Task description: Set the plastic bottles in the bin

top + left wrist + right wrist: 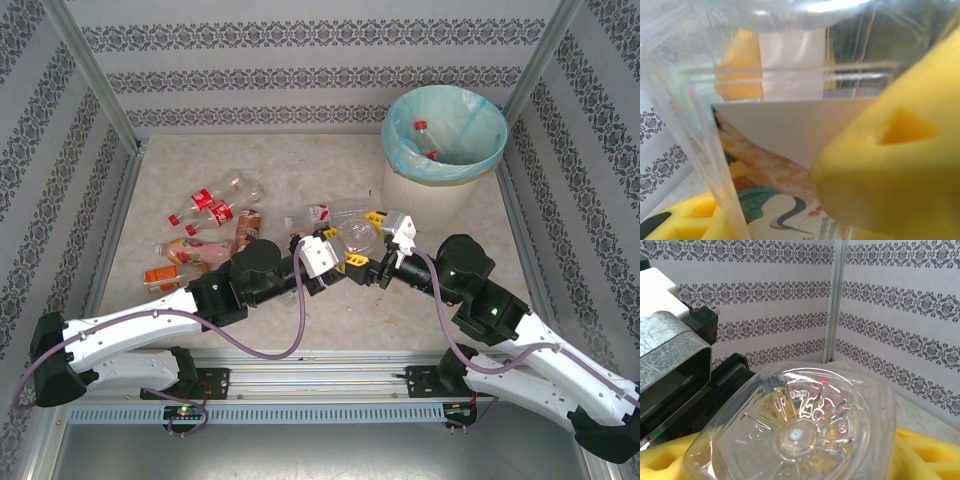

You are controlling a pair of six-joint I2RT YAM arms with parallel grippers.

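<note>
Your left gripper (338, 250) is closed on a clear bottle (352, 232) at the middle of the table (300, 170). In the left wrist view the yellow fingers (890, 165) press against the bottle's (790, 130) flat side, just by its white, orange and green label.

Your right gripper (376, 240) meets the same bottle from the other side. In the right wrist view the moulded base (795, 430) faces the camera, with a yellow finger (925, 455) on each side of it. You cannot tell from these views whether those jaws are pressing the plastic or only bracketing it.

The two grippers sit very close together, with the bottle lying tilted between them.

The bin (430, 195) stands at the far right corner of the table, well apart from the held bottle, its turquoise liner folded over the rim. A bottle (425, 130) with a red cap lies inside it.

The loose bottles (210, 225) lie in a cluster on the left half of the table, near your left arm's forearm. They have red and orange labels, and some overlap one another.
</note>
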